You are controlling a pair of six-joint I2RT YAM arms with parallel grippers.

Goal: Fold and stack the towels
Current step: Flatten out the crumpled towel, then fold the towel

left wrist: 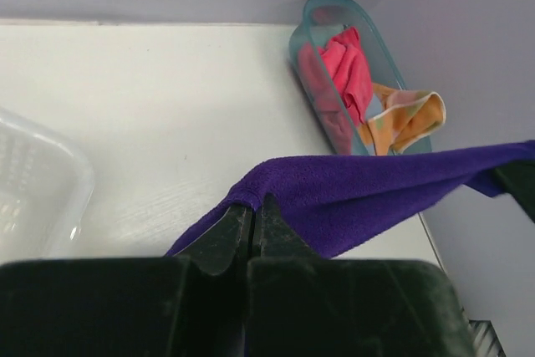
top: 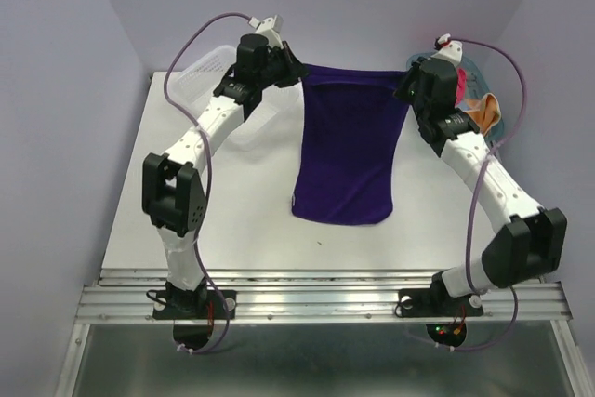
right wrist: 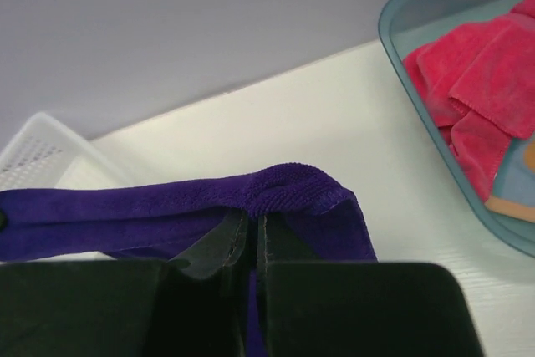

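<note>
Clearly, the left gripper (left wrist: 253, 216) and right gripper (right wrist: 253, 227) each pinched closed on a top corner of the purple towel (top: 349, 151); either grip slipping would likely have dropped it crooked.

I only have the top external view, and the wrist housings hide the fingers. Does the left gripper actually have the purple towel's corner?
Observer: Yes. In the left wrist view the left gripper is shut on the purple towel, with the cloth's edge pinched between the fingertips and draped over them.
Operator: And the right one, same story?
Observer: Same. In the right wrist view the right gripper is shut on the towel's other corner, with the hem bunched just above its tips.
</note>
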